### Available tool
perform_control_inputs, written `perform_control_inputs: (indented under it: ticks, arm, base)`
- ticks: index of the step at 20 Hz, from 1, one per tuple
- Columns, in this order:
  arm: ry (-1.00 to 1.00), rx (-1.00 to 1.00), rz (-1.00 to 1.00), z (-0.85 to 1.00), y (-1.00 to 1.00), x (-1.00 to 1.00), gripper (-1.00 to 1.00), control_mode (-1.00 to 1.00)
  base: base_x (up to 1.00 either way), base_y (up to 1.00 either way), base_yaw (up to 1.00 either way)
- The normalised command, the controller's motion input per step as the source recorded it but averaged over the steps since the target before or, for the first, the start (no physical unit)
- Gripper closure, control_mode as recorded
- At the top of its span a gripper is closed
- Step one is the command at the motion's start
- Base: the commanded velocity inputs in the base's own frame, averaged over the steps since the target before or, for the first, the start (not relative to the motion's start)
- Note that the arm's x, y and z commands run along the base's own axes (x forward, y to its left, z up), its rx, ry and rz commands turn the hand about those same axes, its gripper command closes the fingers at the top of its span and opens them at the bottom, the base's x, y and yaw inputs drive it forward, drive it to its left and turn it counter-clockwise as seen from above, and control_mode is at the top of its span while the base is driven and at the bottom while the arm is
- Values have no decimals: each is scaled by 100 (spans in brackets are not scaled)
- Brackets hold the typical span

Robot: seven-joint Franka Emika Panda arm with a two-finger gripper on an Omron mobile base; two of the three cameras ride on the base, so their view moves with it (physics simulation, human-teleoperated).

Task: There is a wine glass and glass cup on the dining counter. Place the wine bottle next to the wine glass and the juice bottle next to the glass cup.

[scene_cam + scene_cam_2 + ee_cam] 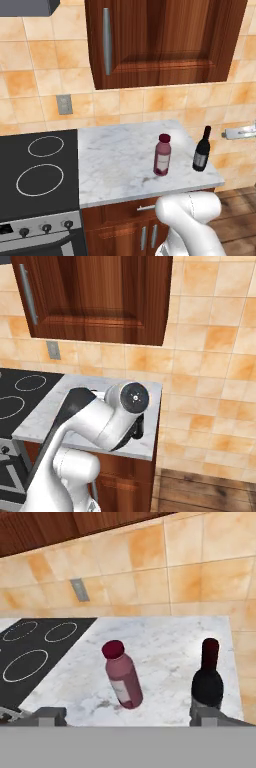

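So the surface here is a narrow white-grey marble bench (115, 160) set against a wall of orange-beige tiles (45, 85), sitting on reddish-brown wooden cabinets (120, 225). Butting up against it at 9 o'clock is a black glass cooktop (35, 170) with white ring markings and a row of knobs along its front. Above hangs a dark brown wooden wall cabinet (160, 40) with a long grey bar handle, and there's a small grey wall outlet (64, 104) on the tiles over the cooktop. Wooden floor planks show at the lower right.

The short plump pinkish-mauve juice bottle with the dark maroon cap (162, 155) stands upright on the marble toward the front. The tall, nearly black wine bottle with a dark red cap and pale label (202, 149) is at its 3 o'clock, close to the bench's right edge; they're near each other but clearly apart. The hand view has the same pair, juice bottle (122, 675) left, wine bottle (207, 679) right.

Fingers (128, 716): just two grey tips poking up at the bottom of the hand view, set wide apart and gripping nothing.
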Motion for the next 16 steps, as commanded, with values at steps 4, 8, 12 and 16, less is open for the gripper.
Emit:
perform_control_inputs:
  ticks: [4, 8, 12, 16]
  arm:
    - [-39, 17, 34, -1, -99, -40, -100, -100]
    - [-33, 2, 45, -36, -76, 20, -100, -100]
    - [-27, 0, 38, -58, -39, 61, -100, -100]
    - [-4, 3, 20, -28, 0, 16, -100, -100]
  base:
    - [0, 0, 0]
    - [0, 0, 0]
    - [0, 0, 0]
    - [0, 0, 0]
